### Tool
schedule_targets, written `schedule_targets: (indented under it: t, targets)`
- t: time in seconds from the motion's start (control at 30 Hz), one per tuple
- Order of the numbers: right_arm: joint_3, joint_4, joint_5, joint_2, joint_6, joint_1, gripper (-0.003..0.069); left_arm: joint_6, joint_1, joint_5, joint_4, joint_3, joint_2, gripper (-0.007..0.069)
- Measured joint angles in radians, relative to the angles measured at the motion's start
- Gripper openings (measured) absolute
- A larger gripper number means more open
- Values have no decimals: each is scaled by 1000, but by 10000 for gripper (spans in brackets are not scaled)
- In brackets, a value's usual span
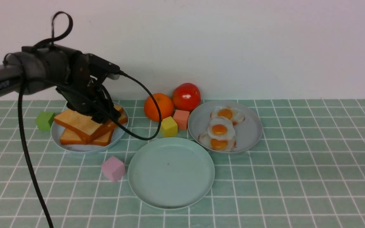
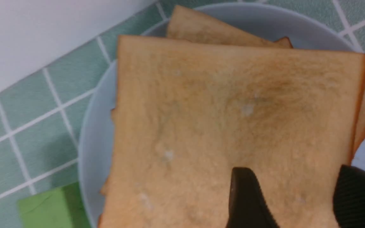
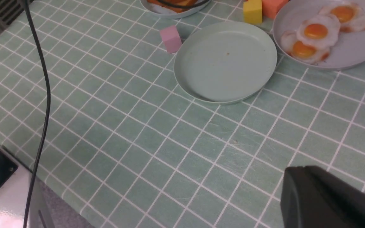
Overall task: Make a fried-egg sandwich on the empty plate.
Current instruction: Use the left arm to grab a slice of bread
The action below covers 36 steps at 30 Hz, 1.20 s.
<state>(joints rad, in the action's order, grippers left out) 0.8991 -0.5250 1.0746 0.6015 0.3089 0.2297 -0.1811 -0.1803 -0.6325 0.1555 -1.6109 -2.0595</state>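
Observation:
The empty mint-green plate [image 1: 171,172] sits at the front centre, also in the right wrist view [image 3: 225,61]. Three toast slices [image 1: 78,123] are stacked on a greyish-blue plate [image 1: 84,148] at the left. Three fried eggs [image 1: 220,129] lie on another greyish-blue plate [image 1: 252,129] at the right. My left gripper [image 1: 101,117] is low over the toast stack. In the left wrist view it [image 2: 293,172] is open, one finger over the top slice [image 2: 220,107], the other at its edge. My right gripper [image 3: 296,174] appears as one dark mass above bare table, holding nothing.
An orange [image 1: 158,107] and a tomato [image 1: 186,96] stand by the wall. A yellow cube [image 1: 169,126] and a salmon cube [image 1: 181,119] sit between the plates. A pink cube [image 1: 113,168] lies left of the mint plate, a green cube [image 1: 45,120] left of the toast plate. A black cable [image 1: 27,158] hangs from the left arm.

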Motion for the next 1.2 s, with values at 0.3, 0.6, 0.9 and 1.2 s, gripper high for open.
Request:
schedule_targets:
  t: [0.3,0.6,0.9,1.2]
  targets:
    - [0,-11,2,0,1,0,25,-64,0,-111,-111,8,84,387]
    - [0,-11,2,0,3,0,34,-202,0,-61,-71,28,6,386]
    - [0,-11,2,0,3,0,43,-187,0,-60,-57,26,-31,350]
    - [0,-11,8,0,3,0,51,-183,0,-93,-38,14,-20,66]
